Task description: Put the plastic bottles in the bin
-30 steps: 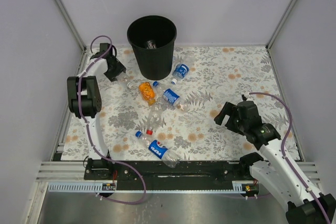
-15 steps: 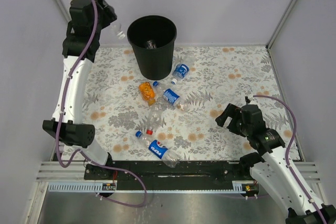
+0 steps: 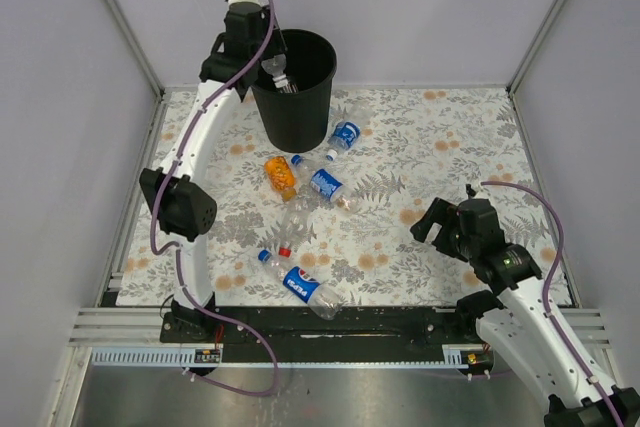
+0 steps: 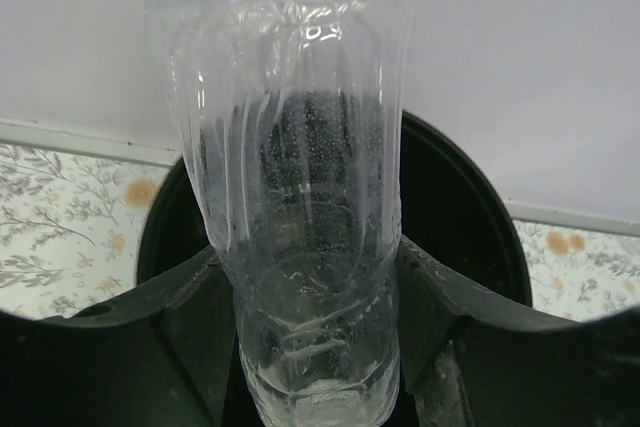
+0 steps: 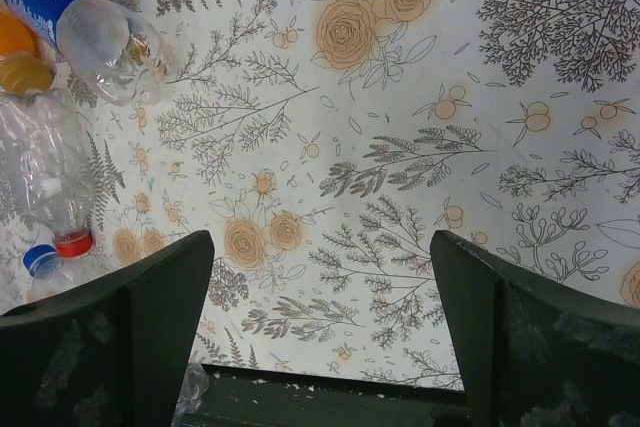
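The left gripper (image 4: 316,292) holds a clear crinkly plastic bottle (image 4: 295,177) just over the tall round black plastic bin (image 3: 296,119). An orange bottle (image 3: 281,176) and four other small bottles (image 3: 325,185) lie on the flowery mat (image 3: 450,137) near the bin. The right gripper (image 5: 320,322) hangs wide open and empty.

Left end effector (image 3: 270,66): gap between fingers filled by crumpled clear plastic bottle (image 4: 295,197). Just beyond, open mouth of tall round black plastic bin (image 4: 470,237); white wall behind bin.

Right end effector (image 5: 320,342): fingers spread wide, bare floral-covered bench (image 5: 400,147) straight ahead, free passage. Obstacles ahead-left: blue-labelled clear plastic bottle (image 5: 75,12), orange plastic bottle (image 5: 15,42), red-capped clear plastic bottle (image 5: 45,177).
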Controlling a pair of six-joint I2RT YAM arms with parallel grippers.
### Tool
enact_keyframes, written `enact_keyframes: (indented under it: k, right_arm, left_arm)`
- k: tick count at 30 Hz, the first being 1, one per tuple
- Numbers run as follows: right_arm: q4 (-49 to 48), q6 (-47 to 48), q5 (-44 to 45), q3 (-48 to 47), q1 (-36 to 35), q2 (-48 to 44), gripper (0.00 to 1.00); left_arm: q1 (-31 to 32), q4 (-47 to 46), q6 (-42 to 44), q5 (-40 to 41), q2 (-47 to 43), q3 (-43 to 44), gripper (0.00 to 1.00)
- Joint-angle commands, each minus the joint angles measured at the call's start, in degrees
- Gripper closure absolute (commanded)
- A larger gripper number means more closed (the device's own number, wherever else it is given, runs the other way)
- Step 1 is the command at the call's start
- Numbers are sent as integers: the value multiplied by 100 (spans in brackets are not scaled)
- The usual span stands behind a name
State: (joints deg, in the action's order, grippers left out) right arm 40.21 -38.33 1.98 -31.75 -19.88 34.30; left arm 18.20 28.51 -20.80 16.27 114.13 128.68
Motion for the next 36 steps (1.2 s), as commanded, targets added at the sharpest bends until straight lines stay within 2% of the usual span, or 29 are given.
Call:
enact_keyframes:
  k: [1, 8, 9, 10, 11, 12, 19, 20, 24, 28, 31, 35, 36]
  right_arm:
    - [-83, -70, 66, -7, -34, 137, 1]
    - [-311, 18, -39, -138, -34, 568, 1]
    - [-338, 27, -57, -165, -25, 621, 1]
    - [-355, 36, -66, -183, -34, 656, 1]
    - [-373, 44, -83, -200, -34, 683, 1]
    - [-391, 53, -101, -209, -34, 709, 1]
    - [-320, -26, -171, -104, -42, 429, 1]
    - [-320, -52, -180, -51, -25, 358, 1]
    - [-347, -140, -319, 98, -34, 68, 1]
    - [-338, -105, -435, 169, -34, 24, 1]
    - [-294, -52, -549, 143, -34, -20, 1]
    - [-232, -34, -523, 186, -34, -231, 1]
    - [-276, -43, -514, 221, -34, -257, 1]
  left_arm:
    - [52, -425, -47, 113, 83, 500, 49]
    - [52, -584, -56, 113, 233, 439, 48]
    - [52, -584, -82, 113, 250, 438, 45]
    - [52, -575, -109, 104, 250, 421, 33]
    - [52, -566, -144, 87, 233, 395, 12]
    - [52, -540, -153, 61, 224, 368, 1]
    - [52, 74, -503, 341, -573, -79, 1]
    - [61, 180, -583, 368, -811, -306, 1]
    - [61, 243, -1065, 578, -2295, -2281, 1]
    - [61, 225, -1417, 105, -3228, -4057, 1]
    - [70, 207, -1655, -412, -3554, -5113, 1]
    - [272, 94, -1682, -844, -3617, -6046, 1]
    - [281, -20, -1543, -1193, -3556, -6205, 1]
